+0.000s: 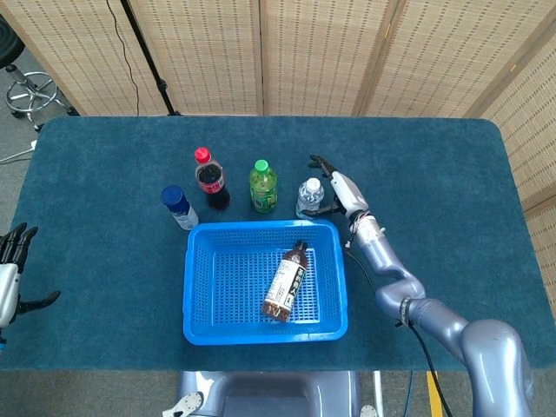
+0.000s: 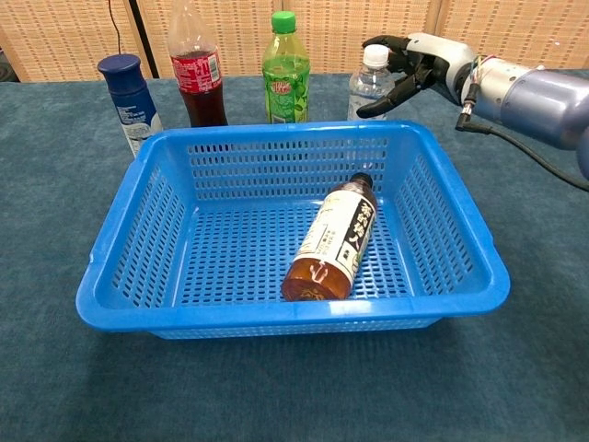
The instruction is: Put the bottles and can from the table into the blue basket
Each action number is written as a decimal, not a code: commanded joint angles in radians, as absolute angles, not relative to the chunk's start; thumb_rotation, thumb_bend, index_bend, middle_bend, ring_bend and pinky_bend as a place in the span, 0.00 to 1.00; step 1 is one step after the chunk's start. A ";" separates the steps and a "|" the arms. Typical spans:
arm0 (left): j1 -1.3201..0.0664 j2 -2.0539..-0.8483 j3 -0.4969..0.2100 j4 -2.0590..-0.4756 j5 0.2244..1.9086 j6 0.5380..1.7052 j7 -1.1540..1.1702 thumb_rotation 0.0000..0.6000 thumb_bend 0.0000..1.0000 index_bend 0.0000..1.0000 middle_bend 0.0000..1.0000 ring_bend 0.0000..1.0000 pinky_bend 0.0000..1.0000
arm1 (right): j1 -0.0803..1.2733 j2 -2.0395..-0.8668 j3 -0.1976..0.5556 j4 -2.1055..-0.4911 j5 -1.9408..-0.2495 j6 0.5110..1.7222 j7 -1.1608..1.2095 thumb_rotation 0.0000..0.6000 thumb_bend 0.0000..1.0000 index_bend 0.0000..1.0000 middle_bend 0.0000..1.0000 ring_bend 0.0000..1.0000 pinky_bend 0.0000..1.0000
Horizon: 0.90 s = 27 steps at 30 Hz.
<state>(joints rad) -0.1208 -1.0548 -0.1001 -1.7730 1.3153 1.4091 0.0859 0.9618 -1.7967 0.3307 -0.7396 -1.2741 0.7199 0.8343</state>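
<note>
right hand point(image 2: 416, 63) is reaching with fingers spread around the clear water bottle point(image 2: 371, 85), contact unclear. bottle is standing at 1 o'clock of the blue basket point(image 1: 198, 295); tea bottle point(image 1: 287, 281) is lying inside. left hand point(image 1: 10, 276) is hovering spread above the table point(image 1: 104, 287) edge, 9 o'clock.

The table point(image 1: 452, 174) covering is dark teal. The basket point(image 1: 200, 287) is bright blue with a perforated grid pattern. Inside it, the brown bottle point(image 1: 287, 282) carries a white label with dark print. The can point(image 1: 178, 207) is dark blue with a white lower band. The cola bottle point(image 1: 211, 180) is dark with a red cap and red label. The green bottle point(image 1: 263, 185) has a green cap. The water bottle point(image 1: 308, 198) is clear with a white cap. The right hand point(image 1: 334, 189) is white with black fingers; its arm is silver-blue. The screens point(image 1: 304, 52) are beige, dotted.
</note>
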 commanded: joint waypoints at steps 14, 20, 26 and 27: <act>-0.118 -1.051 -0.095 -1.779 1.332 1.417 0.075 1.00 0.06 0.00 0.00 0.00 0.00 | 0.913 -1.737 0.370 -0.876 -1.295 0.899 0.807 1.00 0.05 0.61 0.79 0.70 0.70; -0.114 -1.046 -0.087 -1.777 1.356 1.425 0.058 1.00 0.06 0.00 0.00 0.00 0.00 | 0.817 -1.483 0.412 -1.306 -1.327 1.043 0.706 1.00 0.06 0.62 0.80 0.70 0.70; -0.107 -1.041 -0.081 -1.776 1.379 1.439 0.040 1.00 0.06 0.00 0.00 0.00 0.00 | 0.726 -1.287 0.401 -1.671 -1.313 1.074 0.578 1.00 0.07 0.62 0.80 0.70 0.70; -0.106 -1.040 -0.080 -1.776 1.382 1.440 0.037 1.00 0.06 0.00 0.00 0.00 0.00 | 0.716 -1.265 0.392 -1.715 -1.309 1.069 0.559 1.00 0.07 0.62 0.80 0.70 0.70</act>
<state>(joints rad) -0.1070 -1.0413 -0.0806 -1.7763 1.3801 1.4388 0.0389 0.7968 -1.4199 0.3973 -1.5023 -1.3107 1.0247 0.6642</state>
